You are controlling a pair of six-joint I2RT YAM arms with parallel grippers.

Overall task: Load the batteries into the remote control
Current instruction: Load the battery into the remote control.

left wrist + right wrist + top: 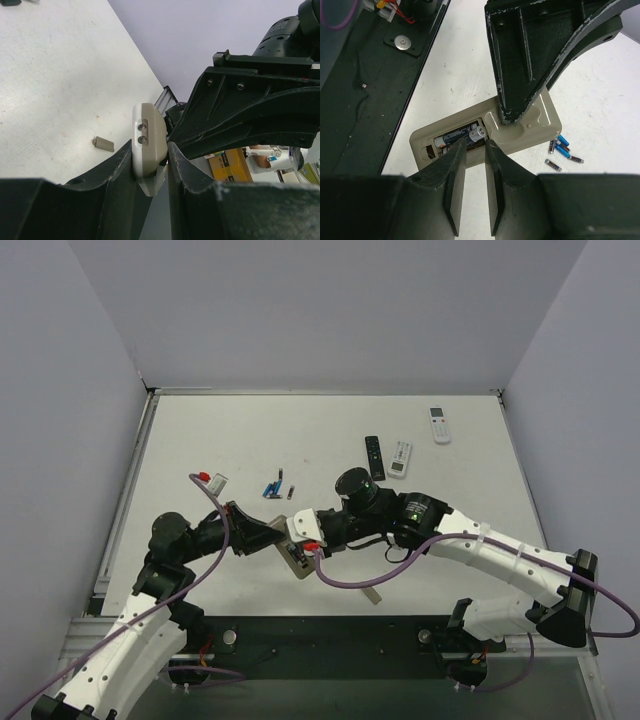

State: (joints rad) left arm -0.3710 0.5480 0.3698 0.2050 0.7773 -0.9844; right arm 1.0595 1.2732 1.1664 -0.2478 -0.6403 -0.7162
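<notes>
The remote control point(535, 125) is held in the air, grey-tan back up, its dark battery recess open. Two dark batteries lie in the recess. My left gripper point(150, 165) is shut on the remote's end point(150, 140) and also shows in the right wrist view point(520, 75). My right gripper point(475, 145) hovers with its tips at the recess edge, jaws a narrow gap apart with nothing between them. In the top view both grippers point(283, 540) point(303, 543) meet over the remote point(296, 562) near the table's front. Several loose batteries point(273, 487) point(562, 150) lie beyond it.
A small grey-tan cover piece point(103, 144) point(372, 594) lies on the table near the front edge. A slim black remote point(373, 457) and two white remotes point(400, 458) point(439, 424) lie at the back right. A small white-and-red part of my arm shows at the left.
</notes>
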